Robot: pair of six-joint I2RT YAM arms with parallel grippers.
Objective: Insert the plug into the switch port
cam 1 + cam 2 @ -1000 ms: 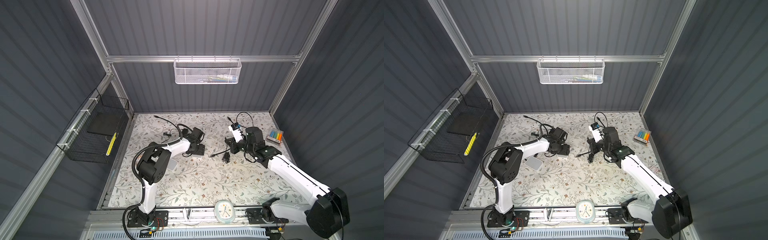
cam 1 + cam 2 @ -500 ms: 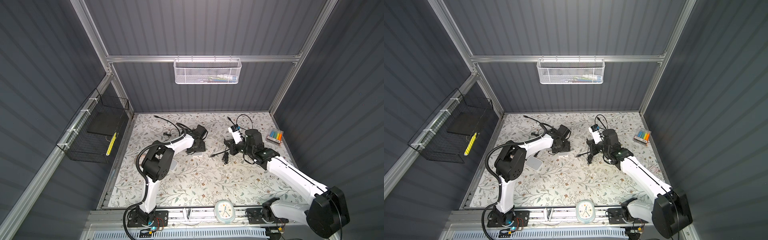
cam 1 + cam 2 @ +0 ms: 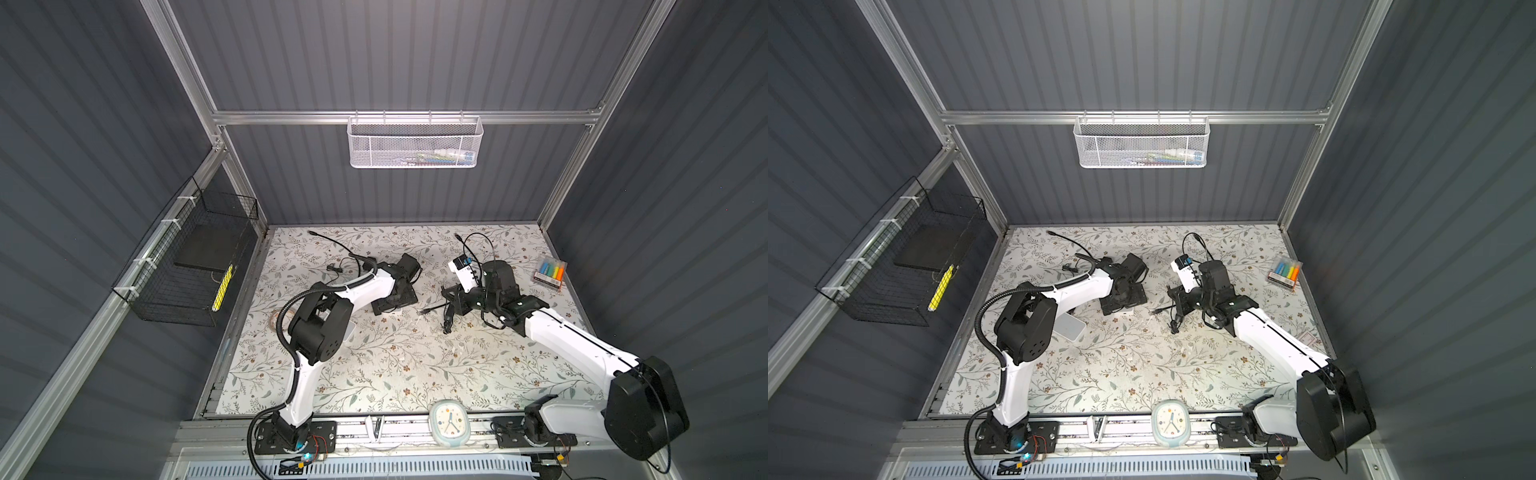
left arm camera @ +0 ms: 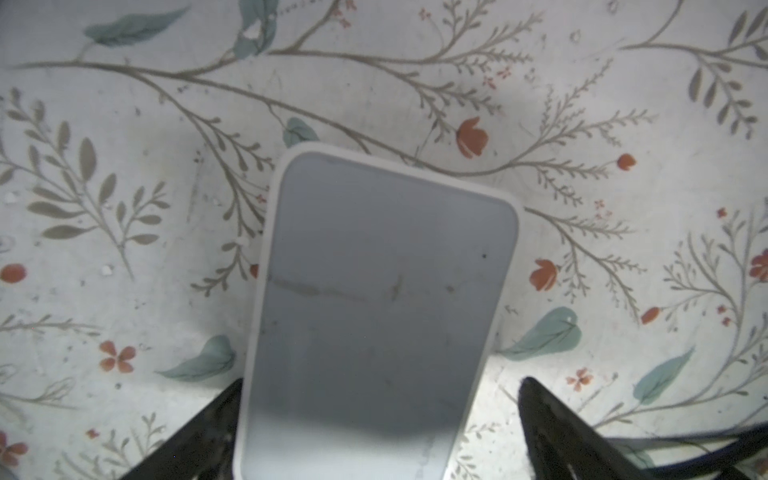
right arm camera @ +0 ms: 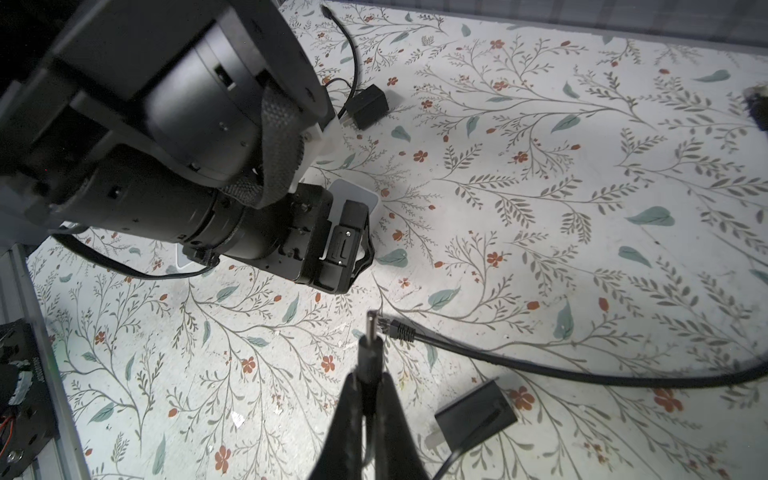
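We hold the thin plug (image 5: pixel 368 347) squeezed tight in our right gripper (image 5: pixel 370 376), and the plug pokes out past its tips. A black cable end (image 5: pixel 395 328) lies on the bench (image 5: pixel 540 232) just beside the plug. Our left gripper (image 4: pixel 381 382) has its jaws spread wide over the white switch (image 4: pixel 382 270). The switch lies flat on the bench, apart from the plug.
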